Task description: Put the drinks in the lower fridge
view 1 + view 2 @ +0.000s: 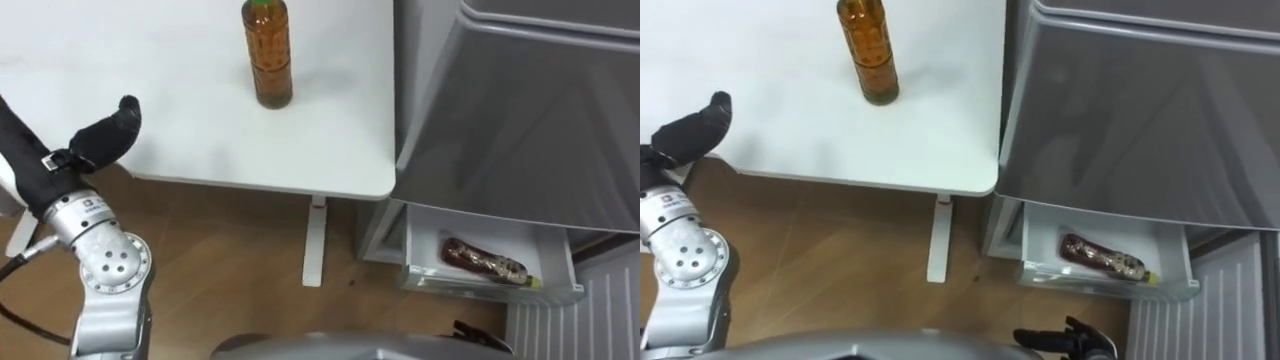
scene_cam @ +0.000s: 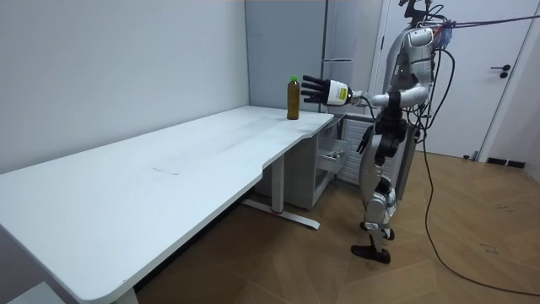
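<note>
Drinks were in two places: an amber tea bottle (image 1: 268, 55) stood upright at 12 o'clock on the white table (image 1: 180, 70), and a second bottle (image 1: 487, 263) lay on its side at 4 o'clock in the pulled-out lower fridge drawer (image 1: 492, 291), under the grey fridge door (image 1: 520, 110). At 9 o'clock the left hand (image 1: 105, 132) hung over the table's near edge, spread wide and holding nothing, short of the upright bottle. The right hand (image 1: 1072, 342) showed at 6 o'clock; it was open and holding nothing.
</note>
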Robot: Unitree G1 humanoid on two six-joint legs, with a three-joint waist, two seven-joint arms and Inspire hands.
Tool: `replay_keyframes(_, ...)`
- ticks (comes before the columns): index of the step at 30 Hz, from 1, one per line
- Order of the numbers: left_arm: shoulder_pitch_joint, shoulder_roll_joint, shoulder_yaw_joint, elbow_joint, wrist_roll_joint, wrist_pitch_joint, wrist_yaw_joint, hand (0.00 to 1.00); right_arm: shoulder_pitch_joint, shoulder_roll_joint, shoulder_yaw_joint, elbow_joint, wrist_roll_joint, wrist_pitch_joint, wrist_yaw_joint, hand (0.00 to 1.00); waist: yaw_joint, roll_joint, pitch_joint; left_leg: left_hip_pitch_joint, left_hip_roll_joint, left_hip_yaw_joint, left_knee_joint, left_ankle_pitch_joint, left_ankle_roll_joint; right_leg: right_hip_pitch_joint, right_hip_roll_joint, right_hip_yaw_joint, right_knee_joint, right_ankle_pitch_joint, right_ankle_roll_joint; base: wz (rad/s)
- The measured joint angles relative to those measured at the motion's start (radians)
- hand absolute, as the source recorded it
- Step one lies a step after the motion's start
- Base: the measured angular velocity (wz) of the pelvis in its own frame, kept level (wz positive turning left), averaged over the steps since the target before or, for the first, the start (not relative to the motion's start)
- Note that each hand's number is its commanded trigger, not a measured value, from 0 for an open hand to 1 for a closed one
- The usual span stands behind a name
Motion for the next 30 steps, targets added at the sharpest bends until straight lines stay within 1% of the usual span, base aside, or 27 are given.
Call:
replay_keyframes(2,-0.001,-0.001,-0.004,-0.002,-0.01,0.0,-0.018,0.0,-0.005,0.001,0.003,0.002,0.003,0.0,0.0,0.0,-0.001,-0.007,0.0046,-0.001,-0.001,0.0,-0.002,0.0,0.0,-0.001,0.0,0.0,-0.001,0.0,0.0,0.0)
replay_keyframes(4,-0.002,-0.003,-0.009,-0.003,-0.037,0.0,-0.032,0.0,-0.012,0.002,0.004,0.01,0.003,0.001,0.001,0.0,-0.003,-0.006,0.0058,-0.001,-0.001,0.0,-0.006,-0.001,0.0,-0.003,0.0,0.003,-0.001,0.0,0.0,-0.03)
replay_keyframes(8,-0.002,-0.002,-0.048,-0.053,-0.169,0.0,-0.058,0.0,-0.029,0.002,0.004,0.032,-0.031,0.002,0.009,0.0,-0.012,0.001,0.0098,0.0,-0.001,-0.002,-0.009,-0.001,0.0,-0.004,0.001,0.004,-0.001,0.0,0.0,-0.01)
replay_keyframes(10,-0.003,-0.002,-0.074,-0.078,-0.216,0.0,-0.066,0.0,-0.032,0.001,0.004,0.031,-0.043,0.0,0.009,0.0,-0.014,0.005,0.0117,0.001,-0.001,-0.003,-0.01,-0.001,0.0,-0.005,0.002,0.005,-0.001,0.0,0.0,0.0)
replay_keyframes(12,-0.007,-0.001,-0.089,-0.086,-0.22,0.0,-0.096,0.0,-0.04,0.0,0.004,0.029,-0.062,-0.001,0.009,0.0,-0.02,0.009,0.0137,-0.001,0.0,-0.003,-0.01,-0.001,0.0,-0.008,0.002,0.006,0.001,0.0,0.0,-0.02)
replay_keyframes(14,-0.025,-0.001,-0.108,-0.086,-0.22,0.0,-0.145,0.0,-0.054,0.0,0.004,0.029,-0.083,-0.001,0.016,0.0,-0.027,0.011,0.0157,-0.006,0.002,-0.002,-0.01,-0.001,0.0,-0.015,0.003,0.007,0.003,0.001,-0.002,-0.03)
replay_keyframes(16,-0.04,-0.001,-0.112,-0.086,-0.22,0.0,-0.186,0.0,-0.061,0.001,0.003,0.029,-0.094,-0.001,0.027,0.0,-0.036,0.013,0.0162,-0.008,0.008,-0.001,-0.01,-0.001,0.0,-0.019,0.004,0.007,0.004,0.002,-0.002,-0.02)
replay_keyframes(18,-0.057,-0.001,-0.115,-0.086,-0.22,0.0,-0.221,0.0,-0.06,0.0,0.004,0.028,-0.095,-0.002,0.031,0.0,-0.04,0.015,0.0159,-0.008,0.007,0.002,-0.011,-0.001,-0.001,-0.021,0.004,0.008,0.004,0.002,-0.003,-0.07)
replay_keyframes(21,-0.091,-0.002,-0.127,-0.084,-0.22,0.002,-0.265,0.0,-0.063,-0.001,0.004,0.027,-0.1,-0.002,0.03,0.0,-0.042,0.017,0.0178,-0.003,0.007,0.018,-0.014,-0.001,-0.001,-0.024,0.006,0.031,0.006,0.003,-0.004,-0.14)
replay_keyframes(23,-0.115,-0.004,-0.129,-0.066,-0.221,0.003,-0.301,0.0,-0.063,-0.001,0.003,0.025,-0.102,-0.002,0.032,0.0,-0.052,0.02,0.0177,0.003,0.008,0.024,-0.018,-0.001,-0.001,-0.023,0.006,0.038,0.01,0.003,-0.004,-0.1)
replay_keyframes(24,-0.122,-0.004,-0.129,-0.057,-0.225,0.006,-0.309,0.0,-0.062,-0.001,0.003,0.025,-0.101,-0.001,0.032,0.0,-0.057,0.021,0.018,0.004,0.008,0.025,-0.018,-0.001,-0.001,-0.023,0.006,0.04,0.013,0.003,-0.004,-0.1)
replay_keyframes(26,-0.134,-0.006,-0.128,-0.034,-0.262,0.026,-0.336,0.0,-0.062,-0.003,0.002,0.025,-0.101,0.0,0.039,0.0,-0.062,0.025,0.019,0.017,0.01,0.043,-0.024,-0.001,-0.001,-0.02,0.008,0.062,0.016,0.003,-0.004,-0.24)
replay_keyframes(27,-0.134,-0.008,-0.128,-0.028,-0.264,0.032,-0.341,0.0,-0.062,-0.004,0.001,0.024,-0.101,0.0,0.04,0.0,-0.063,0.027,0.0178,0.02,0.01,0.045,-0.026,-0.001,-0.001,-0.019,0.008,0.064,0.016,0.003,-0.004,-0.22)
replay_keyframes(29,-0.136,-0.013,-0.129,-0.017,-0.301,0.06,-0.365,0.0,-0.062,-0.002,-0.002,0.023,-0.1,0.001,0.041,0.0,-0.072,0.03,0.0178,0.03,0.01,0.048,-0.032,-0.002,-0.001,-0.022,0.008,0.075,0.019,0.003,-0.003,-0.14)
replay_keyframes(30,-0.136,-0.014,-0.129,-0.013,-0.306,0.063,-0.37,0.0,-0.062,-0.002,-0.002,0.023,-0.1,0.002,0.041,0.0,-0.074,0.031,0.0171,0.034,0.01,0.048,-0.034,-0.002,0.0,-0.021,0.009,0.078,0.02,0.003,-0.003,-0.14)
